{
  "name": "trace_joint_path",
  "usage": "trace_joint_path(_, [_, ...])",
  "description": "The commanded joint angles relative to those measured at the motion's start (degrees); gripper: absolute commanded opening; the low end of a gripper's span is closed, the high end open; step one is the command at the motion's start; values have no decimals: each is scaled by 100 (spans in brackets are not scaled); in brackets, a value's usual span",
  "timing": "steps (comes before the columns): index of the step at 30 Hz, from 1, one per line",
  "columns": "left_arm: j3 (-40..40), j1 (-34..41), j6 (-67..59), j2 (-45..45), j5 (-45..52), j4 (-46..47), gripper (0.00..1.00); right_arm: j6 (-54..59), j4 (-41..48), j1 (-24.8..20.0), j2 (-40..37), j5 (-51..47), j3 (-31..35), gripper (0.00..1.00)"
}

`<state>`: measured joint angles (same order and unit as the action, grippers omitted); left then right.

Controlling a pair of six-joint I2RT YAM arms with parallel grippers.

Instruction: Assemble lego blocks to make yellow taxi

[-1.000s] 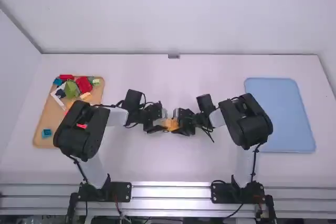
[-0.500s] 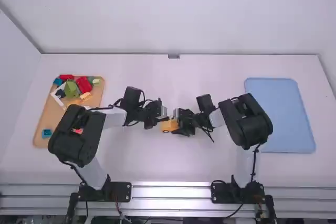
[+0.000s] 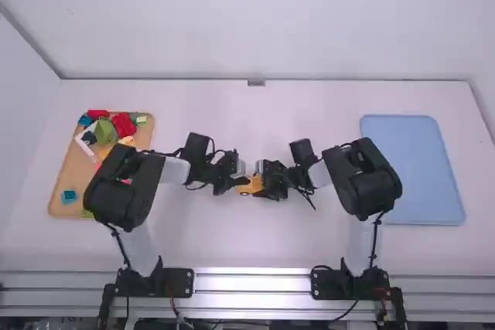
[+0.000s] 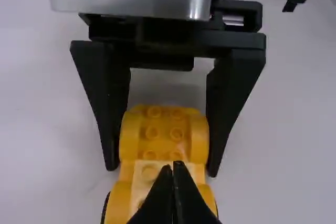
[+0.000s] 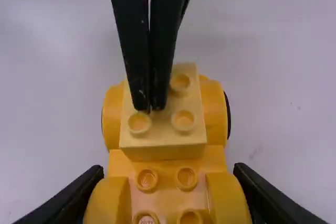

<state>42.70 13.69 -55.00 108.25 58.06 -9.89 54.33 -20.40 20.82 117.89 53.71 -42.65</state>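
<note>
Steadiness is likely why the right gripper grasps the yellow plastic wheeled car base from both sides, mid-way across the white surface. The left gripper is clenched on nothing, apparently for pressing; directly beneath its tips sits the pale yellow studded block, atop the base
</note>
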Motion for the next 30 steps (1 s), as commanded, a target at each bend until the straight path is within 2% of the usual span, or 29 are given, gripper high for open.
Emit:
trace_joint_path(1, [-98, 20, 17, 358, -485, 170, 2, -52, 17, 24, -125, 22, 63, 56])
trace_joint_path(11, [-98, 20, 17, 656, -1150, 400, 2, -55, 24, 24, -125, 24, 63, 56])
trace_joint_path(16, [-98, 33, 302, 649, -2013, 935, 2, -55, 31, 22, -125, 24, 63, 56])
trace_joint_path(19, [-98, -4, 295, 649, -2135, 1143, 2, -52, 37, 22, -125, 24, 63, 56])
trace_joint_path(23, [-98, -4, 317, 649, -2122, 1110, 2, -55, 26, 24, -125, 24, 63, 56])
trace_joint_path(30, [203, 11, 289, 367, -1290, 1001, 2, -52, 24, 24, -125, 22, 63, 56])
